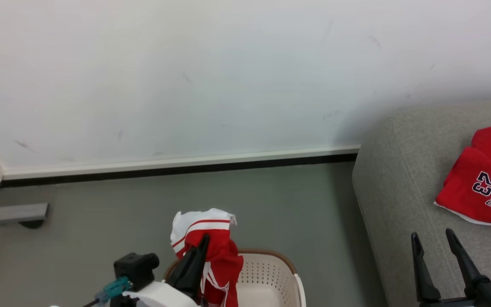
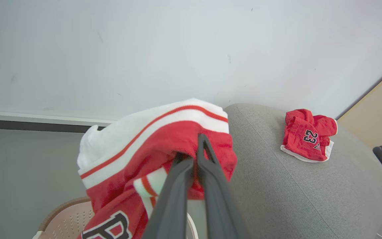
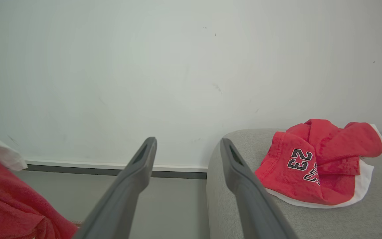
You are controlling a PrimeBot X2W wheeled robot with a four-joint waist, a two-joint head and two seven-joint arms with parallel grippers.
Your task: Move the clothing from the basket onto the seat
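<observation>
Carry step in hand: a red-and-white garment (image 1: 220,256) is held clamped in the left pincer (image 1: 204,241) above the basket (image 1: 271,273), the number-23 garment (image 1: 480,187) lies on the seat (image 1: 399,192) near the empty, parted right pincer (image 1: 435,238); a swing over the seat, then release, is judged needed.

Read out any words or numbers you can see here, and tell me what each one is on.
"23", navy with white edging: on the red garment lying on the sofa.
Second print just below it on that garment: crumpled, not readable.
Large black white-edged letter, maybe "P" or "B": on the red and white garment in the left gripper; cut off by the picture's edge.
</observation>
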